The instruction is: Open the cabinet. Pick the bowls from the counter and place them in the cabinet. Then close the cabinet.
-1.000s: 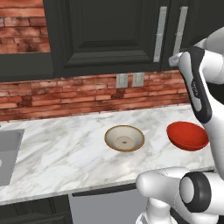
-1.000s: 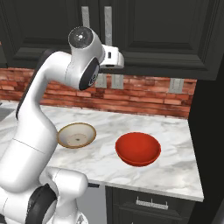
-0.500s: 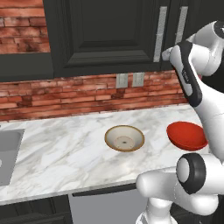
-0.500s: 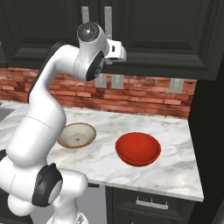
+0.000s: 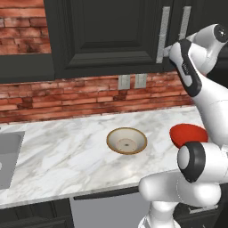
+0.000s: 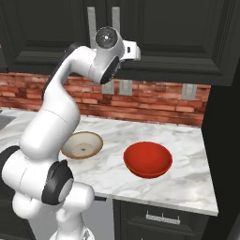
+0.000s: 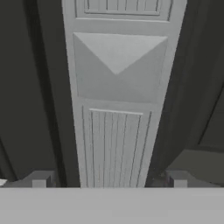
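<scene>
The dark cabinet [image 5: 107, 35] hangs shut above the counter [image 5: 67, 153]. In the hand view one of its silver bar handles [image 7: 116, 109] runs upright between my fingertips [image 7: 41, 179], with a gap on each side. My gripper [image 7: 110, 180] is open around it and grips nothing. The left base view has my hand at the lower end of a handle [image 5: 163, 31]. The tan-rimmed bowl [image 5: 127, 140] [image 6: 82, 145] and the red bowl [image 5: 189, 133] [image 6: 147, 159] sit side by side on the marble, below my arm.
A grey sink [image 5: 9, 156] lies at the counter's left end. Outlets [image 5: 131, 81] sit on the brick wall. Dark lower drawers [image 6: 161, 218] are under the counter, and a tall dark panel [image 6: 225, 140] closes off the right side.
My hand has moved up and in toward the cabinet front and now sits at the handle. The bowls have not moved.
</scene>
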You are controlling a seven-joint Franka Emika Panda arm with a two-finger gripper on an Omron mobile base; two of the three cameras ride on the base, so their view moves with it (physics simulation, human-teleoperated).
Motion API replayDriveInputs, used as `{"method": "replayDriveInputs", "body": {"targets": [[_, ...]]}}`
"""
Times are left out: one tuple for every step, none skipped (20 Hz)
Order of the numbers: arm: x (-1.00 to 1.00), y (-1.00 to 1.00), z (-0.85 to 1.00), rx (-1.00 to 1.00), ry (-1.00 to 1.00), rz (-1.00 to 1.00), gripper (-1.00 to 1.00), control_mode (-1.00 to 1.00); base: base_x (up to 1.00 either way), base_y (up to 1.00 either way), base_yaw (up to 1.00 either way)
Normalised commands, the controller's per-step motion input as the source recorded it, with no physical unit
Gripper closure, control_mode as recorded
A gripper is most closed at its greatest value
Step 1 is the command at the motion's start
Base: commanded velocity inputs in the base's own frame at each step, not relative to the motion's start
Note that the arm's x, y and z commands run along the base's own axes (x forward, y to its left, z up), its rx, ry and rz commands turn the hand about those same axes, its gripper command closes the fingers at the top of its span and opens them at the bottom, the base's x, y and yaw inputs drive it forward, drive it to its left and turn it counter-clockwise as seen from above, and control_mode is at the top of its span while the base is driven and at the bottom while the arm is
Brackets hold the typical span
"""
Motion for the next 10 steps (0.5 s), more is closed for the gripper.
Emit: {"method": "replayDriveInputs", "body": {"targets": [[0.38,-0.15,0.10,0.00,-0.16,0.06,-1.00,-1.00,0.00,0.00,0.00],[0.43,-0.21,0.12,0.00,-0.15,0.07,-1.00,-1.00,0.00,0.00,0.00],[0.41,-0.20,0.13,0.00,-0.15,0.06,-1.00,-1.00,0.00,0.00,0.00],[0.41,-0.09,0.13,0.00,-0.17,0.05,-1.00,-1.00,0.00,0.00,0.00],[0.39,-0.01,0.04,0.00,-0.17,0.05,-1.00,-1.00,0.00,0.00,0.00],[0.34,0.00,0.00,0.00,-0.19,0.03,-1.00,-1.00,0.00,0.00,0.00],[0.33,0.00,0.00,0.00,-0.19,0.01,-1.00,-1.00,0.00,0.00,0.00],[0.29,0.26,-0.04,0.00,-0.23,0.00,-1.00,-1.00,0.00,0.00,0.00],[0.30,0.43,-0.11,0.00,-0.26,0.00,-1.00,-1.00,0.00,0.00,0.00],[0.38,0.49,-0.09,0.00,-0.27,0.00,-1.00,-1.00,0.00,0.00,0.00]]}}
